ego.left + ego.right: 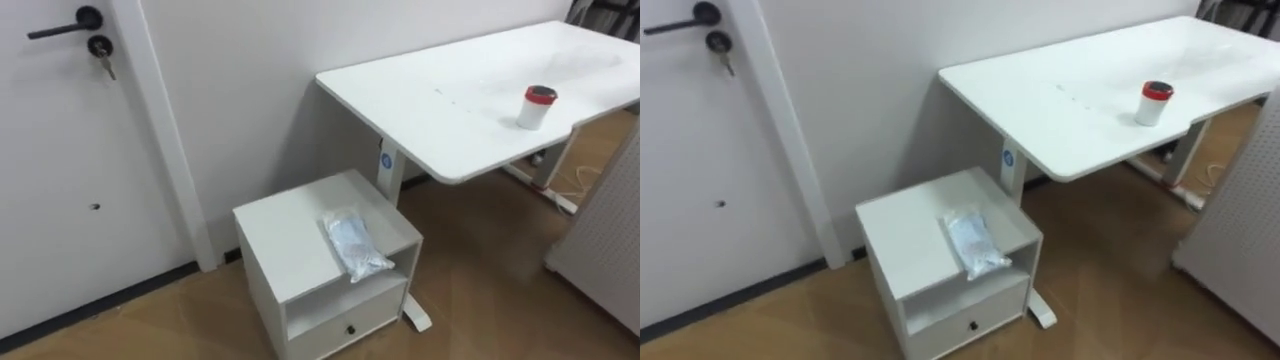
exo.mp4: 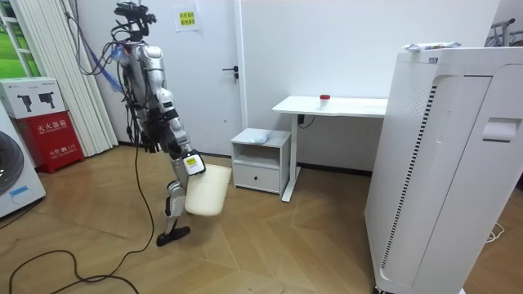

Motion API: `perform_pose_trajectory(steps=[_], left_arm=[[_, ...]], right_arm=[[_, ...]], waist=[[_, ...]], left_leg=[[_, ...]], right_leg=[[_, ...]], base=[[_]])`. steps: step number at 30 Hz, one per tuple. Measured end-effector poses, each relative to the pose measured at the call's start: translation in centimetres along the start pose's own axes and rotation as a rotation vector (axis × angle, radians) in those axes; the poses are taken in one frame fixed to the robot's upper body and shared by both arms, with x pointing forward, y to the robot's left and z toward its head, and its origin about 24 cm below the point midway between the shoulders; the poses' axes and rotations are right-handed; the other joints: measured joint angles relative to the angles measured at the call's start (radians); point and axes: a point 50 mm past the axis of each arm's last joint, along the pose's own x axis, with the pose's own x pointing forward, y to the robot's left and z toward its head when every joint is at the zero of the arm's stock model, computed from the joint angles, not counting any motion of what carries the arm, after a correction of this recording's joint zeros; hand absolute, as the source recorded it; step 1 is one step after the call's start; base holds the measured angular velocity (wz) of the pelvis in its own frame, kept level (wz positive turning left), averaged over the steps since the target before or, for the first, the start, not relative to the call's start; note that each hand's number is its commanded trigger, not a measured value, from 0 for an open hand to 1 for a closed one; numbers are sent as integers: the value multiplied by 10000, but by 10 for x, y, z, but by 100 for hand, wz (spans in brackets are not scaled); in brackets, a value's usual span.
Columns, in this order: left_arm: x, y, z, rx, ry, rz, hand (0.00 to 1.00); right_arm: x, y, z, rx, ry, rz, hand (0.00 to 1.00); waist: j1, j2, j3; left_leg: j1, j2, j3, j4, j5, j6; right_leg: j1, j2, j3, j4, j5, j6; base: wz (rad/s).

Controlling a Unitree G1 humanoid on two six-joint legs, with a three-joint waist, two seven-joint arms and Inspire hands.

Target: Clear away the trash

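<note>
While robot stands off from cabinet (image 1: 285, 235): approach step. Garbage packet (image 1: 354, 243), cabinet top's front right edge. Next, likely: walk closer. State of hands (image 2: 193, 162): left, cannot tell; right, holding a cream container.

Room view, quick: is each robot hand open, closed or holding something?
Left hand: cannot be told.
Right hand: at the top of a cream container; holding it.

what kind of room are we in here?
Probably an office or test room: a white desk against the wall, a small white cabinet beside it, and a door with a key in its lock.
</note>
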Motion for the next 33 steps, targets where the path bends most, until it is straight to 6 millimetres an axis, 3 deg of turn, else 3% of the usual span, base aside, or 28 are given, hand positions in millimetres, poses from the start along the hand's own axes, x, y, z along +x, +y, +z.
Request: perform_pose_trajectory(steps=[1, 2, 3, 5, 7, 8, 9, 10, 11, 12, 13, 14, 15, 17, 18, 20, 21, 22, 23, 24, 26, 30, 33], left_arm=[[0, 0, 1, -3, -92, -3, 0], [0, 1, 4, -29, -273, 14, 0], [0, 1, 4, -36, -322, 15, 0], [1, 3, 17, -76, -817, 52, 0], [1, 5, 29, -165, -1264, 88, 0], [1, 6, 33, -225, -1470, 104, 0], [1, 6, 35, -216, -1548, 136, 0], [1, 8, 39, -245, -1696, 223, 0], [2, 11, 48, -292, -1967, 342, 0], [2, 14, 52, -311, -2063, 443, 0], [1, 19, 63, -340, -2344, 744, 0], [0, 23, 76, -322, -2760, 1069, 0], [-1, 25, 83, -323, -2988, 1212, 0], [-8, 34, 112, -517, -4037, 1878, 0], [-10, 35, 120, -544, -4368, 2030, 0], [-21, 39, 147, -712, -5591, 2505, 0], [-24, 39, 151, -707, -5861, 2592, 0], [-30, 42, 160, -785, -6331, 2769, 0], [-35, 46, 168, -900, -6775, 3011, 0], [-38, 46, 173, -940, -7020, 3117, 0], [-51, 51, 188, -1098, -8019, 3426, 0], [-69, 56, 210, -1104, -9298, 3811, 0], [-78, 54, 224, -615, -10015, 3970, 0]], right_arm=[[-1, -3, -2, -74, -7, -47, 100], [0, -3, 0, -117, -89, -26, 100], [0, -2, 1, -163, -141, -15, 100], [-1, -3, 3, -510, -268, -76, 100], [-1, -4, 4, -536, -324, -237, 100], [-1, -4, 7, -521, -379, -344, 100], [-1, -3, 8, -506, -429, -381, 100], [-1, -2, 14, -463, -608, -484, 100], [-1, 0, 20, -447, -821, -516, 100], [-1, 0, 21, -436, -894, -504, 100], [-1, 4, 27, -512, -1124, -405, 100], [-1, 9, 34, -515, -1399, -294, 100], [-1, 11, 37, -520, -1499, -240, 100], [-1, 20, 48, -694, -1827, -7, 100], [-1, 21, 49, -768, -1900, 37, 100], [-1, 25, 48, -946, -2040, 146, 100], [-1, 25, 48, -986, -2062, 162, 100], [-1, 25, 47, -1061, -2085, 182, 100], [-1, 24, 44, -1095, -2057, 184, 100], [-1, 22, 42, -1108, -2015, 131, 100], [-1, 21, 41, -1134, -2037, 116, 100], [-1, 23, 44, -1194, -2271, 292, 100], [-2, 26, 46, -1303, -2387, 542, 100]], waist=[[-53, -84, -34], [-74, -210, -53], [-71, -225, -60], [-128, -440, -19], [-75, -483, 0], [-82, -504, 15], [-81, -493, 20], [-79, -402, 18], [-93, -490, 51], [-102, -321, 27], [-69, -329, 30], [-2, -258, 78], [43, -223, 78], [105, -65, 114], [74, -24, 118], [15, -17, 100], [-8, -10, 98], [-55, 24, 80], [-147, 16, 52], [-202, 63, 22], [-244, 210, 12], [-415, 145, 56], [-516, 17, 135]], left_leg=[[105, -173, 67, 61, 250, 386], [126, -273, 341, 329, 126, 692], [126, -317, 456, 531, 4, 835], [160, -584, 639, 1240, -721, 997], [373, -622, 880, 1522, -1259, 1114], [620, -623, 991, 1650, -1587, 1181], [778, -621, 1056, 1687, -1727, 1208], [1084, -614, 1118, 1727, -1976, 1257], [1365, -606, 1122, 1718, -2167, 1303], [1465, -602, 1109, 1693, -2242, 1312], [1646, -571, 1060, 1624, -2368, 1336], [1755, -425, 1047, 1614, -2472, 1326], [1786, -345, 1043, 1593, -2499, 1314], [1912, 1, 949, 1483, -2567, 1243], [1931, 74, 874, 1455, -2577, 1219], [2150, 174, 750, 1112, -2540, 1131], [2216, 196, 749, 1054, -2551, 1100], [2292, 245, 701, 1018, -2601, 1009], [2342, 262, 590, 972, -2645, 926], [2354, 289, 460, 947, -2658, 869], [2451, 428, 435, 665, -2608, 696], [2619, 476, 459, 362, -2503, 536], [2734, 484, 549, 170, -2495, 524]], right_leg=[[96, -149, 103, -50, -161, 160], [188, -360, 232, -71, -323, 279], [260, -470, 252, -94, -380, 347], [521, -845, 167, 63, -509, 586], [197, -1105, 88, 1417, -570, 789], [-242, -1276, -131, 2803, -353, 1188], [-489, -1387, -243, 3477, -133, 1395], [-911, -1639, -483, 4748, 547, 1497], [-1307, -1847, -785, 5720, 1405, 1477], [-1455, -1959, -941, 6042, 1771, 1434], [-1774, -2131, -1241, 6559, 2168, 1358], [-2234, -2182, -1453, 6948, 1905, 1260], [-2512, -2162, -1518, 6998, 1706, 1213], [-3266, -2037, -1836, 6080, 1194, 1200], [-3339, -1998, -1940, 5547, 1149, 1212], [-3274, -1975, -2099, 2781, 1184, 1283], [-3194, -1943, -2087, 2040, 1293, 1265], [-2965, -1795, -2069, 682, 1788, 1268], [-2822, -1600, -1862, 49, 2825, 1426], [-2702, -1479, -1810, -107, 2919, 1597], [-2497, -1227, -1835, -618, 3052, 1521], [-2497, -1153, -1862, -672, 3009, 1456], [-2482, -1101, -1758, -761, 3008, 1454]], base=[[-31], [-36], [-43], [-27], [-24], [-28], [-29], [-25], [-19], [-13], [-11], [-14], [-13], [-1], [24], [28], [10], [11], [18], [13], [-4], [-4], [-10]])
